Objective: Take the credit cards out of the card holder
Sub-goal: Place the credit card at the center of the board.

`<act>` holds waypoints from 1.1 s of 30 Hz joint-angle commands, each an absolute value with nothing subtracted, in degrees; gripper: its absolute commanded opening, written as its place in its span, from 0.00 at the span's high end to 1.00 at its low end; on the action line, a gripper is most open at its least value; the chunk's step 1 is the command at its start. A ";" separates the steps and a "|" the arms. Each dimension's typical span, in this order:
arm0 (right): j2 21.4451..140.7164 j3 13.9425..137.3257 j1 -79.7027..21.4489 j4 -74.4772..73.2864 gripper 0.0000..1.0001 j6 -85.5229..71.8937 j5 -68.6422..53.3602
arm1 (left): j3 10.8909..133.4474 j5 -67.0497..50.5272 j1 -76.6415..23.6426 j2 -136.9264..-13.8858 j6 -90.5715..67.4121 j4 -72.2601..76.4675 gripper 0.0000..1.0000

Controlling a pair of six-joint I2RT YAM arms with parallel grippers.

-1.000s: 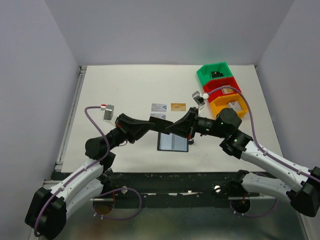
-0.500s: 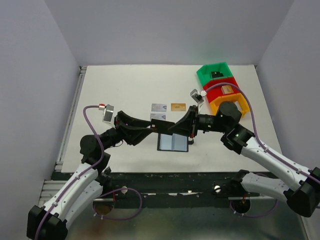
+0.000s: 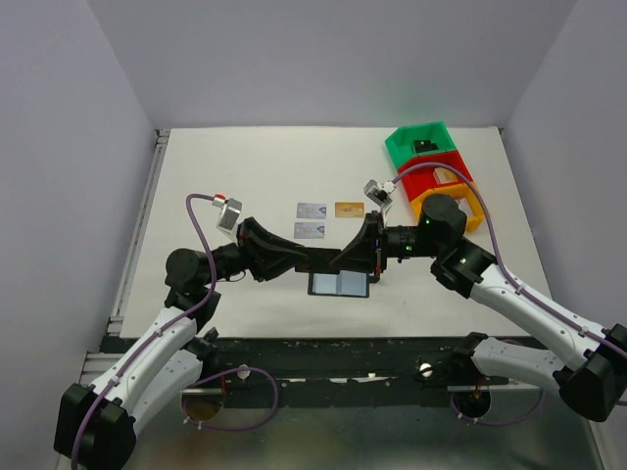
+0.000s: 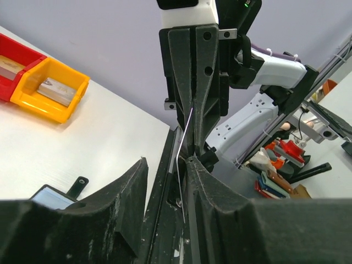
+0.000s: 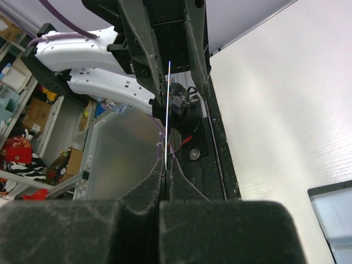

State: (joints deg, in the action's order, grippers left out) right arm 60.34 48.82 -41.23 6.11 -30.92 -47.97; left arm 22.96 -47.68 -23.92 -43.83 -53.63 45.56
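Note:
The card holder lies open on the table, blue-grey pockets up; its corner also shows in the right wrist view and, with its strap tab, in the left wrist view. Two silver credit cards and a gold one lie flat behind it. Above the holder, my right gripper is shut on a thin card seen edge-on. My left gripper faces it, open, with the card's free end between its fingers, close against the right-hand one.
Green, red and orange-yellow bins stand in a row at the back right, with small items inside. The table's near edge and black frame rail run just below the holder.
My left gripper has opened, and its fingers straddle the card in the right gripper. The right gripper has stayed shut and drawn back slightly.

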 commanded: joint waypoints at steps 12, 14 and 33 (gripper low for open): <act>60.91 50.54 -40.69 5.10 1.00 -29.71 -50.62 | 22.24 -51.59 -23.03 -43.24 -53.97 48.34 0.90; 60.91 50.54 -40.78 5.27 1.00 -29.71 -50.62 | 22.24 -51.94 -23.03 -43.42 -53.70 48.34 1.00; 51.24 49.31 -34.28 -22.06 0.12 -21.88 -25.75 | 48.40 -39.38 -0.53 -69.31 -29.55 -4.20 1.00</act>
